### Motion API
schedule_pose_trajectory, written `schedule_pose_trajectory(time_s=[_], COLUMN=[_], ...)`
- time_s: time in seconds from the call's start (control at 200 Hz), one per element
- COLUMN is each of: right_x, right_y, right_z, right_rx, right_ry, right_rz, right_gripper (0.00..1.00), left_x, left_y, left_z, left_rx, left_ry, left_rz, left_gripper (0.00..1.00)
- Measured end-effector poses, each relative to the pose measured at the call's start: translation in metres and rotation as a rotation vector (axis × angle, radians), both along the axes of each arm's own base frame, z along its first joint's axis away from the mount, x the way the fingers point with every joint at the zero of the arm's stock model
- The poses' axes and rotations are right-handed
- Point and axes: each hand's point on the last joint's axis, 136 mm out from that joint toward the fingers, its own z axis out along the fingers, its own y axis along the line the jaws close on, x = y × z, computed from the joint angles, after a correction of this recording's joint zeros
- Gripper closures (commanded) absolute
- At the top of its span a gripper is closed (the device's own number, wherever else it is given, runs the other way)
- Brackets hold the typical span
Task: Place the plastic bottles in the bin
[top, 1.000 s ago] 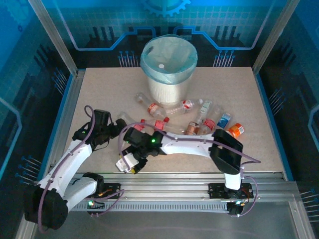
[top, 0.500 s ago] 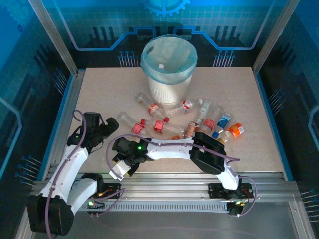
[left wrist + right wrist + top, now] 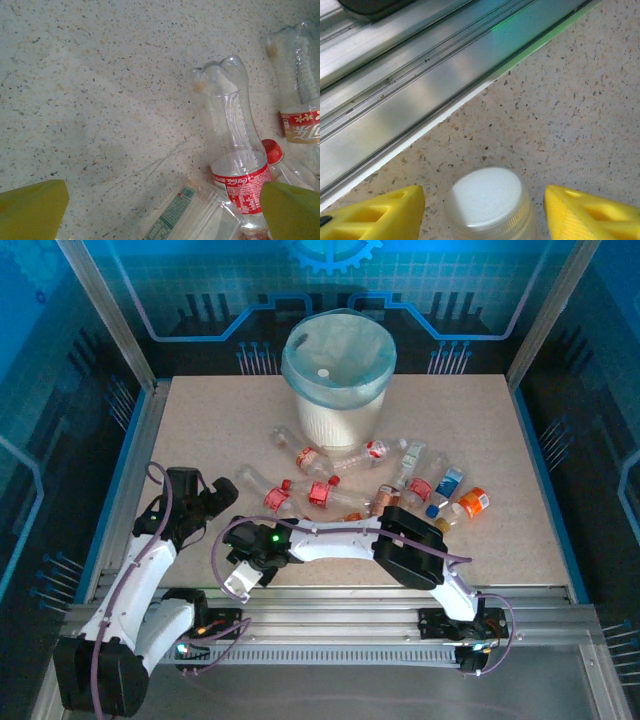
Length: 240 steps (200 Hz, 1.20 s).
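- Overhead, we count one bin (image 3: 335, 425), a white ribbed basket lined with a light-blue bag, standing at the far middle of the counter (image 3: 200, 430).
- Inside the bag we see one small white round thing (image 3: 322, 372); we cannot tell what it is.
- Just in front of the bin lie the plastic bottles (image 3: 380, 480), on their sides in a loose band. We count about ten, though some overlap and the right arm (image 3: 330, 538) covers part of the row, so the number is not firm.
- At the right end of the band we pick out one blue-label bottle (image 3: 450, 480) and one orange-label bottle (image 3: 474, 502). Most of the others are clear with red labels or caps.
- One more, a white-capped bottle (image 3: 487, 202), sits apart from the band at the near edge of the counter, close to the metal rail (image 3: 395, 75).
- The right tool (image 3: 485, 200) has its two yellow fingers (image 3: 380, 210) spread wide, one on each side of that cap. Bare counter shows in both gaps, so it is not clamped.
- The left tool (image 3: 165, 205) is likewise spread wide and holds nothing, poised over the left end of the band.
- Its camera shows four bottles below: one cola-label bottle (image 3: 232, 150), one red-and-gold-label bottle (image 3: 300, 100) and one flattened clear bottle (image 3: 192, 217) with a green-and-white label. The fourth is a clear one with a red cap (image 3: 272, 150).
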Motion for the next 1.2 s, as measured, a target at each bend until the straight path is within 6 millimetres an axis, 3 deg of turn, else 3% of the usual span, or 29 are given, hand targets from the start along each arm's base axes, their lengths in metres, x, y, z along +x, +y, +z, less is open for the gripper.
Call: schedule_pose_trajectory(time_s=[0.2,0.52,0.98,1.09,1.201], right_x=[0.002,0.004,0.003,-0.003,-0.007], right_y=[0.002,0.005,0.011,0.011,0.012], right_z=[0.001,-0.009,-0.009,0.002,0.022], right_rx=[0.005,-0.010,-0.006,0.016,0.054], right_ry=[-0.030,-0.036,-0.018,0.015,0.039], right_rz=[0.027,0.041,0.040,0.051,0.061], right_gripper=[0.45,0.45,0.65,0.68,0.69], left_x=[0.000,0.000,-0.002,0.001,0.011], left_y=[0.000,-0.002,0.000,0.002,0.005], left_z=[0.000,-0.001,-0.001,0.011,0.037], left_rx=[0.005,-0.006,0.034,0.050,0.078], left_ry=[0.001,0.002,0.008,-0.009,-0.064], left_rz=[-0.016,-0.022,-0.056,-0.059,-0.057], left_gripper=[0.02,0.03,0.03,0.03,0.03])
